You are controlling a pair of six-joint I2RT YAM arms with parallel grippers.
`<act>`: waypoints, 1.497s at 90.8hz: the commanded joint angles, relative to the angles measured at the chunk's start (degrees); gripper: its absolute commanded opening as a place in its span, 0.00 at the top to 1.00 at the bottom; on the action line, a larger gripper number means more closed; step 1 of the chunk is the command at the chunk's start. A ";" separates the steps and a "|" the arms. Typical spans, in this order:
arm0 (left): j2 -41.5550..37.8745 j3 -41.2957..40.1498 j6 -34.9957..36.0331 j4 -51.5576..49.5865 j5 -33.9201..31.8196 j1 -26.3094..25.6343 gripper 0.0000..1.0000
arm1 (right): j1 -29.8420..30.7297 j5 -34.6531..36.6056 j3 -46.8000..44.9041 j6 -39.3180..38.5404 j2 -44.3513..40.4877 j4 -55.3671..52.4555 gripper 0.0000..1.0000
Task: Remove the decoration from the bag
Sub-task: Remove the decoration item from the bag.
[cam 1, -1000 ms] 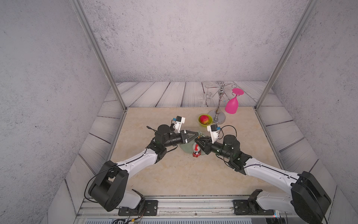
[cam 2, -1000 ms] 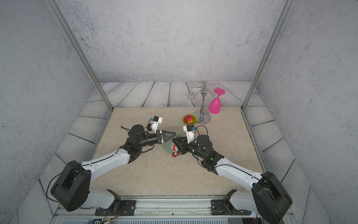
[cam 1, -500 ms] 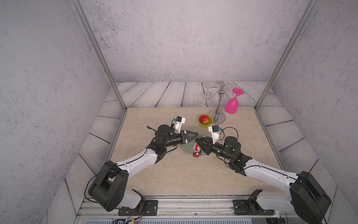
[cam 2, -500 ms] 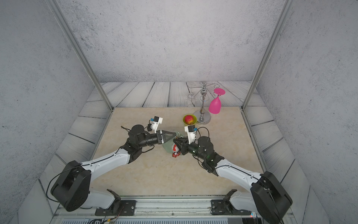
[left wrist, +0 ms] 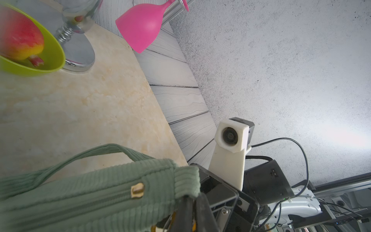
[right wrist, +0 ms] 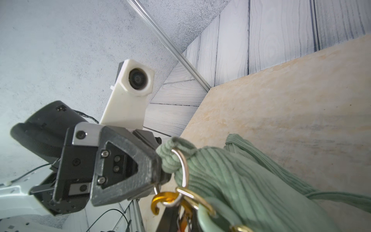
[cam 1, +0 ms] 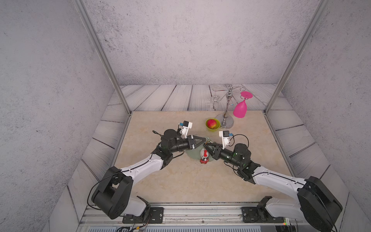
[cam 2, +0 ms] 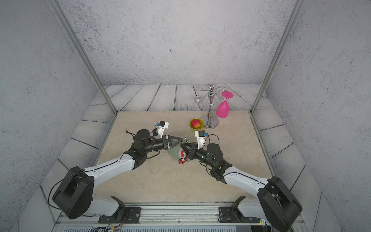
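Note:
The sage-green ribbed bag (cam 1: 191, 155) (cam 2: 172, 153) hangs just above the tabletop at mid-table, between my two arms. My left gripper (cam 1: 203, 140) (left wrist: 194, 196) is shut on the fabric end of the bag (left wrist: 100, 192), beside its gold ring (right wrist: 183, 166). The decoration (cam 1: 204, 155) (cam 2: 182, 155), a small white doll with a red plaid skirt, dangles in front of the bag. My right gripper (cam 1: 206, 146) (right wrist: 181, 211) comes in from the opposite side, its fingers closed narrowly on the decoration's gold clasp (right wrist: 160, 200) under the ring. The doll is hidden in both wrist views.
A lime-green bowl (cam 1: 206, 127) holding a red-and-yellow fruit (cam 1: 212, 123) stands just behind the bag. Beside it is a chrome glass stand (cam 1: 226, 120) with a pink glass (cam 1: 240, 108) hanging upside down. Metal frame posts (cam 1: 281, 80) rise at the back corners.
My right gripper's fingers have drawn closer together around the clasp. Both arms, the bag and the doll are almost where they were.

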 commanded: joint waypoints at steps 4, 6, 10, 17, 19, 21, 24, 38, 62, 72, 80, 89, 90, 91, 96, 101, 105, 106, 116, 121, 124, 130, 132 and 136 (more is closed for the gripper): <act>-2.35 1.57 2.04 4.20 -1.52 0.54 1.00 | -0.04 1.31 -1.03 8.90 1.54 4.56 1.00; -2.45 1.50 2.49 3.94 -1.56 0.54 1.00 | -0.08 1.60 -1.04 10.15 1.79 5.31 1.00; -2.73 1.34 3.29 3.26 -1.87 0.54 1.00 | -0.09 2.06 -0.92 12.39 2.34 6.79 1.00; -3.55 0.84 5.45 1.45 -2.88 0.45 1.00 | -0.06 2.77 -0.56 16.26 3.22 8.94 1.00; -3.78 0.84 6.15 0.79 -3.09 0.45 1.00 | -0.06 3.09 -0.52 17.11 3.48 9.48 1.00; -4.00 0.84 6.97 0.12 -3.32 0.45 1.00 | -0.08 3.54 -0.51 18.58 3.68 10.39 1.00; -4.26 0.76 8.04 -1.01 -3.62 0.37 1.00 | -0.07 4.21 -0.58 20.47 4.10 11.46 1.00; -5.18 0.15 12.22 -4.18 -5.03 0.02 1.00 | -0.09 8.48 -1.26 28.84 6.20 18.08 1.00; -5.38 -0.31 19.30 -9.61 -7.73 -1.85 1.00 | -0.82 12.20 0.21 39.48 9.66 20.92 1.00; -4.27 -1.08 16.10 -4.28 -8.70 -1.83 1.00 | -1.30 11.58 0.97 40.38 11.26 18.76 1.00; -2.87 -0.16 13.03 -1.24 -10.65 -1.84 1.00 | -1.32 10.58 0.45 39.51 12.37 17.77 1.00; -0.91 2.22 11.39 -0.48 -14.20 -1.77 1.00 | -1.45 7.69 0.02 38.09 13.95 17.98 1.00; -0.69 2.50 11.41 -0.50 -14.58 -1.76 1.00 | -1.47 7.31 -0.03 37.91 14.18 18.00 1.00; -0.44 2.81 11.38 -0.51 -14.95 -1.75 1.00 | -1.44 6.63 0.00 37.60 14.38 17.92 1.00; 0.56 4.18 11.61 -1.24 -17.00 -1.77 1.00 | -1.69 2.77 0.09 36.78 15.18 17.26 1.00; 1.72 5.32 12.29 -2.45 -19.20 -1.75 1.00 | -2.00 -1.41 -0.04 35.72 16.04 16.09 1.00; 2.77 5.94 12.52 -3.03 -20.49 -1.68 1.00 | -2.02 -3.32 -0.57 35.15 16.70 15.47 1.00; 3.09 5.98 12.46 -3.00 -20.67 -1.71 1.00 | -2.02 -3.78 -0.94 35.08 16.87 15.51 1.00; 5.94 6.70 12.33 -2.63 -20.67 -1.56 1.00 | -2.82 -4.10 -5.77 34.58 16.89 18.07 1.00; 7.07 5.60 11.65 -0.51 -21.47 -1.57 1.00 | -3.44 -4.80 -7.61 33.60 16.30 17.51 1.00; 7.65 5.03 11.61 1.21 -21.68 -1.56 1.00 | -3.63 -5.18 -8.80 32.60 15.50 16.61 1.00; 8.33 4.91 11.72 2.51 -21.29 -1.50 1.00 | -4.37 -5.36 -10.93 30.28 13.46 13.45 1.00; 8.39 5.02 11.88 2.11 -21.14 -1.49 1.00 | -4.70 -5.27 -11.55 29.36 12.57 11.91 1.00; 8.50 5.28 12.25 0.87 -20.59 -1.48 1.00 | -5.87 -5.00 -12.70 27.67 10.62 8.77 1.00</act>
